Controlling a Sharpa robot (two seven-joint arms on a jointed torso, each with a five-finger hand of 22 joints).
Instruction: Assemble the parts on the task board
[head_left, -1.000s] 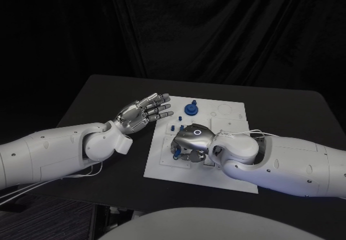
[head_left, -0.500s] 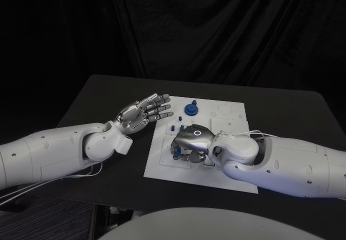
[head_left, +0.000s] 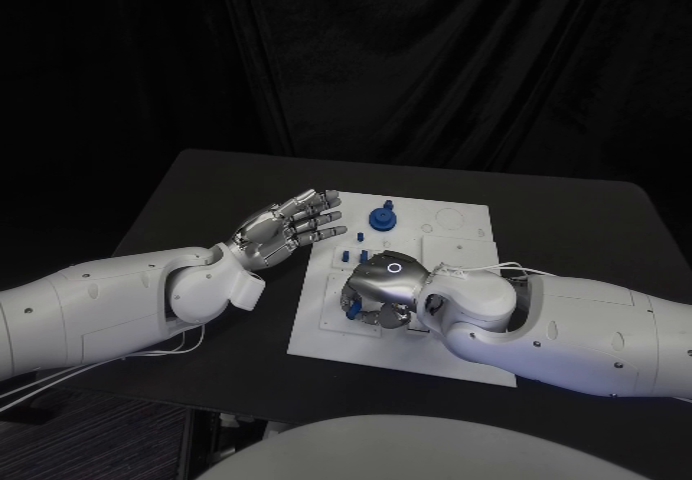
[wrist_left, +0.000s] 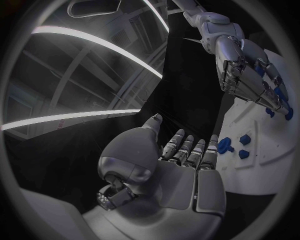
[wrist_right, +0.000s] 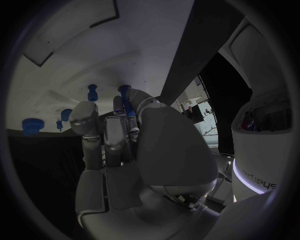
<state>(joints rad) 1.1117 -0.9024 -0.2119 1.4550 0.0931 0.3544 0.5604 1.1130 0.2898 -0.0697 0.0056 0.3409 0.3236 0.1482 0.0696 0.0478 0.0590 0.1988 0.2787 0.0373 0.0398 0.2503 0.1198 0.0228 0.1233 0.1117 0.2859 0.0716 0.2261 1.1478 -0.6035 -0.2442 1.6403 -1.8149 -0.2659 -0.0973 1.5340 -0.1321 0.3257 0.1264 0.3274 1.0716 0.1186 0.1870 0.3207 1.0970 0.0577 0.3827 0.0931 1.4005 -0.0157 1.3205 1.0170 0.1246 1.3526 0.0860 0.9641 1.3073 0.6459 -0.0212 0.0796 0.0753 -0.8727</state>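
Head view: left hand (head_left: 289, 227) hovering palm sideways beside the task board (head_left: 335, 340), fingers spread, holding nothing. Right hand (head_left: 379, 287) curled down over small blue parts (head_left: 353, 303) mid-board; blue knob (head_left: 382, 217) standing near the far edge.

Left wrist: same released left hand (wrist_left: 164, 165), blue parts (wrist_left: 244, 139) on the white board.

Right wrist: right hand (wrist_right: 134, 150) pinching a slim blue part (wrist_right: 127, 106) at its fingertips.

The robot's white left arm reaches in from the left side of the table, its silver many-fingered left hand (head_left: 290, 225) raised palm sideways with fingers spread and nothing in it. The white right arm crosses in from the right, its silver right hand (head_left: 378, 290) turned palm-down and lowered, fingers curled inward; the right wrist view shows the fingers (wrist_right: 106, 131) bunched close together.
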